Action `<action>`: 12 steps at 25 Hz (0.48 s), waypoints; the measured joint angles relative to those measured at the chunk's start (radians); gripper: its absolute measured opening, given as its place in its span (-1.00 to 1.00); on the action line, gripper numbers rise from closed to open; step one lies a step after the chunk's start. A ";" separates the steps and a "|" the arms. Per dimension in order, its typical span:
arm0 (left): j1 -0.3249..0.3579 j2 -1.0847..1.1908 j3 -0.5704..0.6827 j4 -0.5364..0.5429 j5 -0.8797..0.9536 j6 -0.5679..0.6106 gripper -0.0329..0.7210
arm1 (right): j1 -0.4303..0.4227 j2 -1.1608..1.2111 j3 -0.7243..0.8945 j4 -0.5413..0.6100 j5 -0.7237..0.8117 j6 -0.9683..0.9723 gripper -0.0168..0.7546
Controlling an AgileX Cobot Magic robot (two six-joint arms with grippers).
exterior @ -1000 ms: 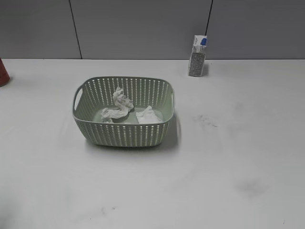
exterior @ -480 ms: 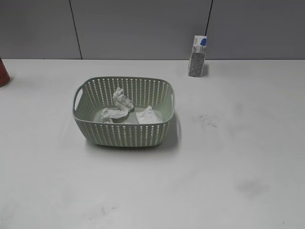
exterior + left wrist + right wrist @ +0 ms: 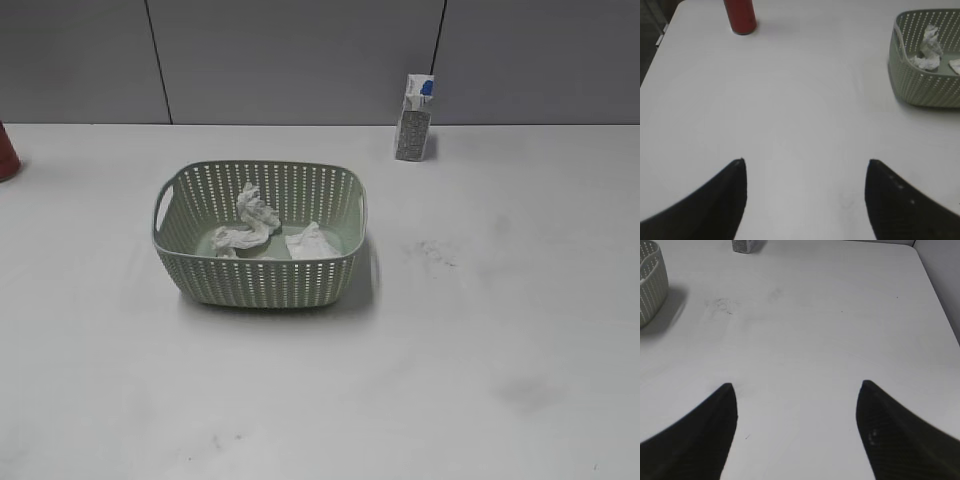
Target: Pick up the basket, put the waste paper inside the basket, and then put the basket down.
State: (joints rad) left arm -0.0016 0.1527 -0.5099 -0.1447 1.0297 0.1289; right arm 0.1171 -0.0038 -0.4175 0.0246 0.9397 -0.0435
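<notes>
Nearest to me, the white table (image 3: pixel 480 380) showed a few faint grey smudges toward its front and right side, and nothing stood on that stretch. Neither arm reached into the exterior view. From the wrist cameras, the left gripper (image 3: pixel 806 162) hung above bare tabletop with its two dark fingers (image 3: pixel 720 200) spread wide apart and nothing between them. The right gripper (image 3: pixel 795 386) hung the same way over the right part of the table, its fingers (image 3: pixel 890 435) parted and holding nothing.

Further in, left of the middle, the basket (image 3: pixel 260 275) sat flat on the table, pale sage green, with slotted walls and a cut-out handle in each short end. The waste paper (image 3: pixel 252 222) lay inside it on the floor: a twisted white piece rising toward the back wall, and a flatter piece just right of it near the right end. I could not tell from any view whether a further piece lay under the twisted one. In the left wrist view the basket stood well to the right of that gripper; in the right wrist view only its edge showed at far left.

Beyond it, at the far left edge, stood a red cylinder (image 3: pixel 740 16). Near the back wall, to the right of the basket and well apart from it, a white-grey carton (image 3: pixel 414 118) with a blue top stood upright.
</notes>
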 joint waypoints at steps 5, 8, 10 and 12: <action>0.000 -0.102 0.000 0.000 0.000 0.000 0.55 | 0.000 0.000 0.000 0.000 0.000 0.000 0.57; 0.000 -0.153 0.001 0.001 0.003 0.000 0.55 | 0.000 0.000 0.000 0.000 0.000 0.000 0.57; 0.002 -0.157 0.002 0.002 0.004 0.000 0.55 | 0.000 0.000 0.000 0.000 0.000 0.000 0.57; 0.002 -0.158 0.002 0.003 0.004 0.000 0.54 | 0.000 0.000 0.000 0.000 0.000 0.000 0.57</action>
State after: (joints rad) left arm 0.0000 -0.0051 -0.5082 -0.1415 1.0337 0.1289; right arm 0.1171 -0.0038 -0.4175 0.0246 0.9397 -0.0435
